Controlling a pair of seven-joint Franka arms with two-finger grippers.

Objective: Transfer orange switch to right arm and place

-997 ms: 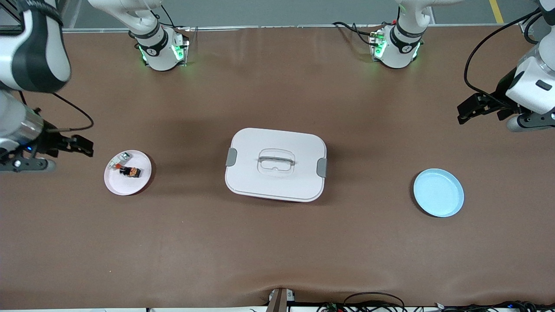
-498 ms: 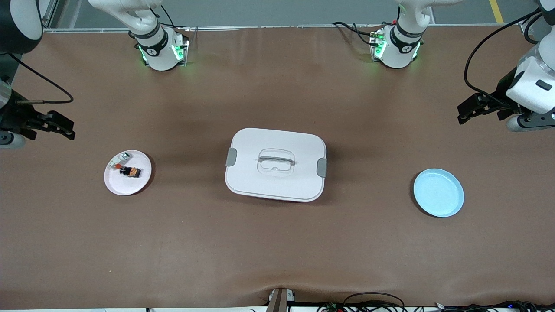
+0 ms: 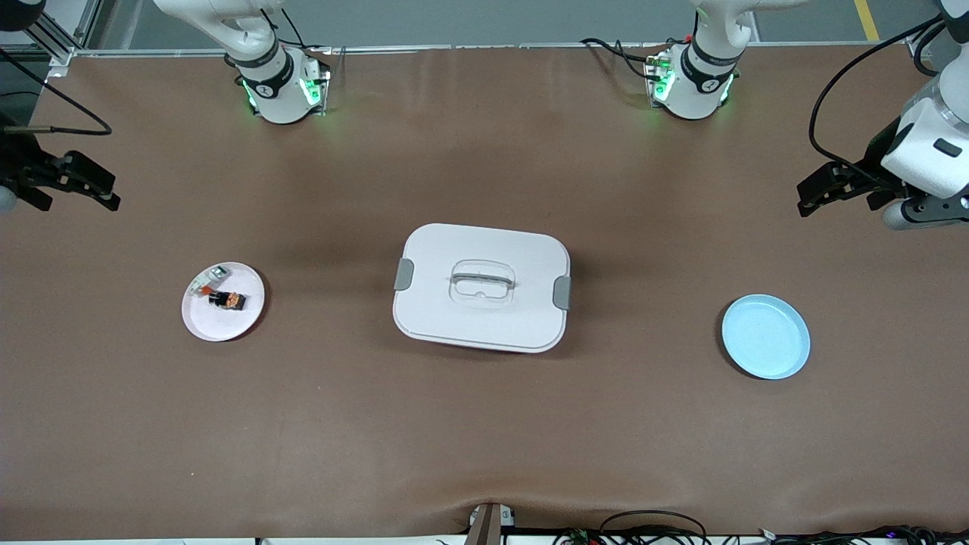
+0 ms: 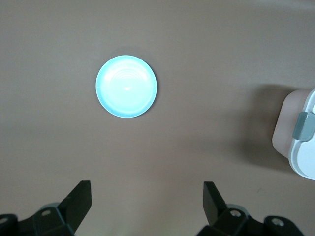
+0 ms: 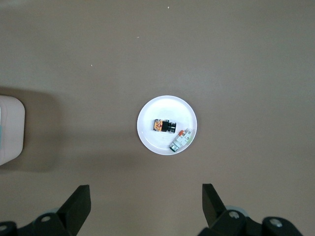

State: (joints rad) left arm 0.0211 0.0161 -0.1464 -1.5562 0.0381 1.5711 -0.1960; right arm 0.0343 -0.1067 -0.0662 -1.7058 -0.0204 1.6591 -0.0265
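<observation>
The orange switch, a tiny black block with orange marks, lies on a small white plate toward the right arm's end of the table. It also shows in the right wrist view on the plate. My right gripper is open and empty, high over the bare table at that end, well apart from the plate. In its own view the right gripper shows wide open. My left gripper is open and empty, and waits over the table at the left arm's end, also shown in its wrist view.
A white-grey block lies on the same plate beside the switch, also in the right wrist view. A white lidded box stands mid-table. A light blue plate, also in the left wrist view, lies toward the left arm's end.
My right gripper has risen and drawn away from the white plate, toward the robots' side of the table. The left arm has barely moved. The switch has stayed on the plate.
</observation>
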